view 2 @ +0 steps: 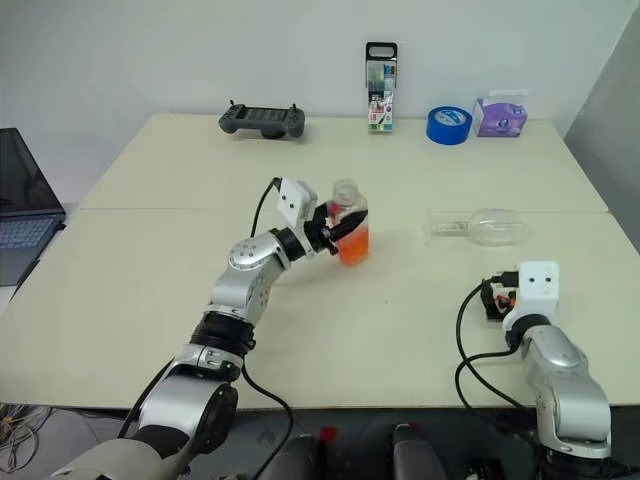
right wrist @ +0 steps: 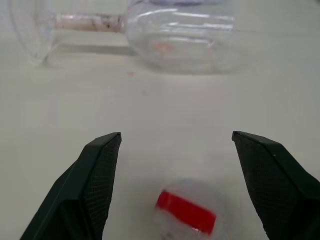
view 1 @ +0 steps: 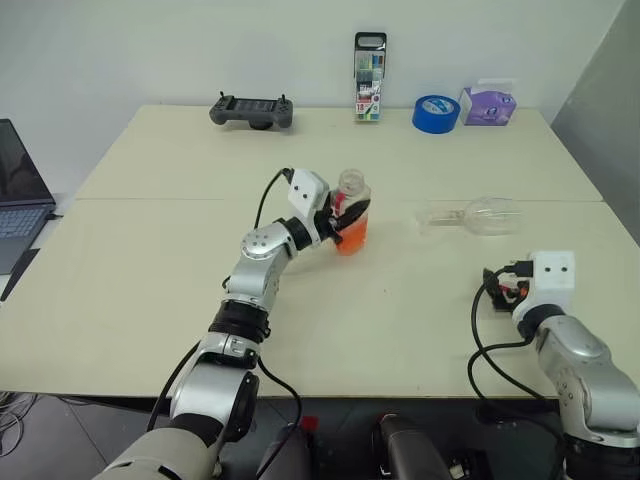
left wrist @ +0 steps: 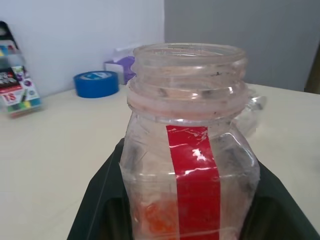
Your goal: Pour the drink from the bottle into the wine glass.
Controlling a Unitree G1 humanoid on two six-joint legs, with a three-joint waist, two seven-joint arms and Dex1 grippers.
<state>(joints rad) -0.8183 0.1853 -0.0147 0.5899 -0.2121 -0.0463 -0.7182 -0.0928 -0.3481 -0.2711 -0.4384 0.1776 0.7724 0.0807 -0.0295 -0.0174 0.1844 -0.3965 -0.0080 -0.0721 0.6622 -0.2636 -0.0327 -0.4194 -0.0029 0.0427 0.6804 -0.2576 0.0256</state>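
A: Table [view 1: 150,300]?
B: Pale beige, seam across the middle. White wall behind, grey panel at the right. Along the far edge behind the bottle [view 1: 351,222]: black controller [view 1: 252,110], marker pack [view 1: 369,77], blue tape roll [view 1: 436,113], purple tissue pack [view 1: 488,105]. Laptop [view 1: 20,195] off the left edge.
A: Tools?
B: Left tool [view 1: 334,222] clamped on the bottle, uncapped, orange-red drink [view 1: 352,235] low inside. Right tool [right wrist: 175,150] spread wide over a red cap [right wrist: 186,212].
A: Wine glass [view 1: 477,216]?
B: Lying on its side, right of the bottle.
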